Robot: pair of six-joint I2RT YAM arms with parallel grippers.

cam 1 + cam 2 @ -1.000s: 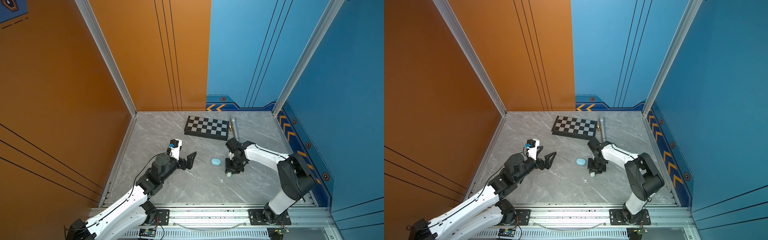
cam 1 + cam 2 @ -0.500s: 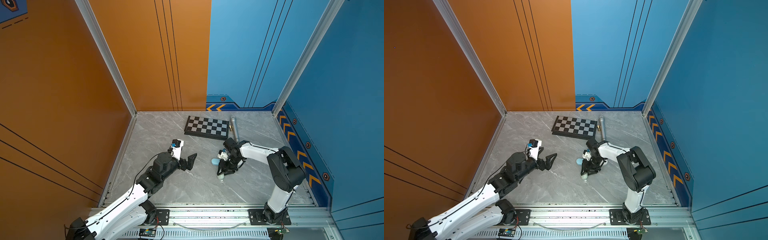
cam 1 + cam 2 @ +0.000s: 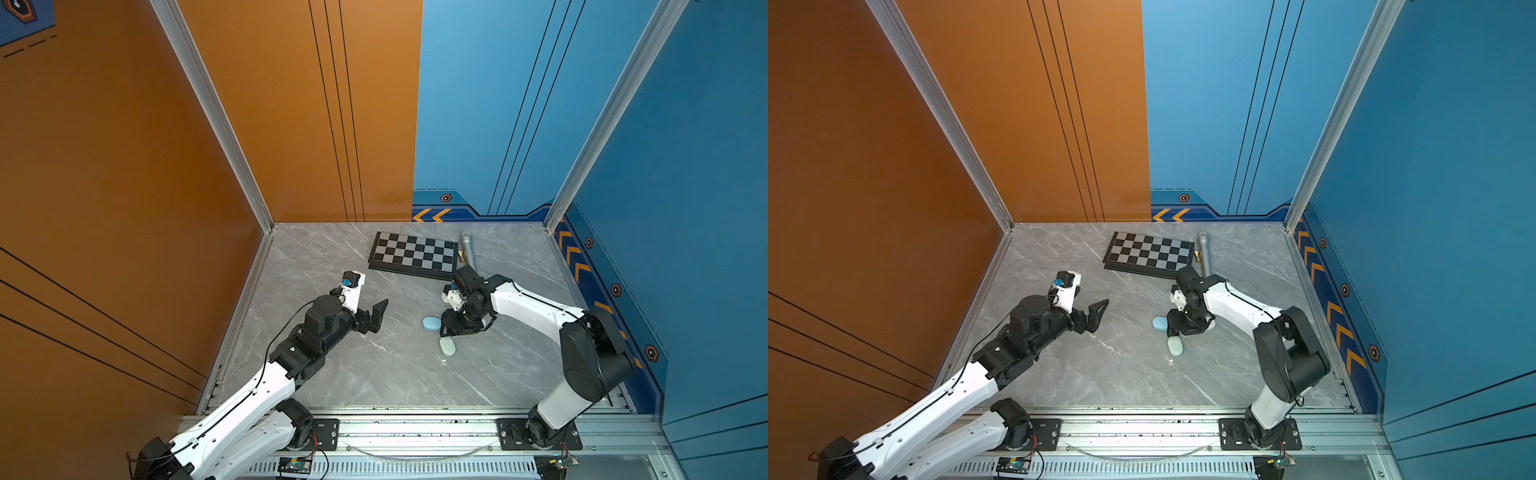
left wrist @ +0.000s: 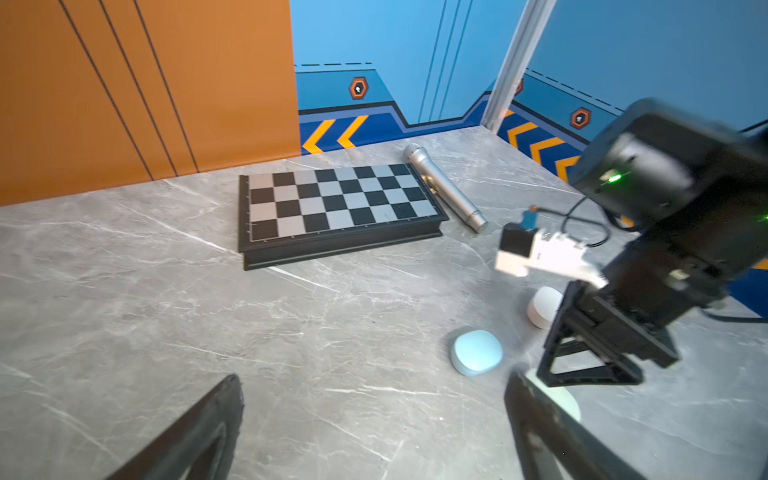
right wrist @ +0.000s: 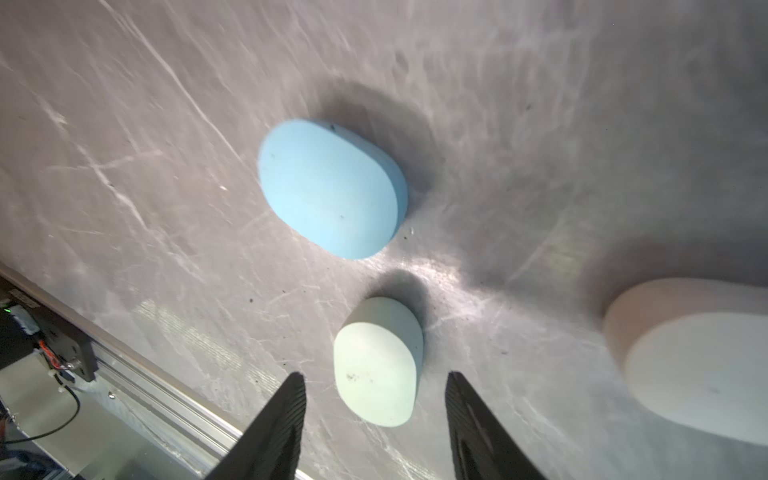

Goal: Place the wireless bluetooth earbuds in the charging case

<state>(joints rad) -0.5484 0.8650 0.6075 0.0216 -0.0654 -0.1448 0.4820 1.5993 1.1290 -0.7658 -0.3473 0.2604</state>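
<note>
Three closed oval charging cases lie mid-table. The light blue case is to the left, and the mint green case lies just in front of it. The white case sits behind, mostly under the right arm in both top views. My right gripper hangs over the mint case with its jaws open on either side, a gap showing at each finger. My left gripper is wide open and empty, left of the cases. The earbuds are out of view.
A folded chessboard lies at the back with a silver microphone along its right side. Orange and blue walls enclose the grey marble table. A metal rail runs along the front edge.
My right gripper moved left toward the blue case with the mint case in it, then its jaws spread and the mint case now lies free on the table. The left arm barely moved.
</note>
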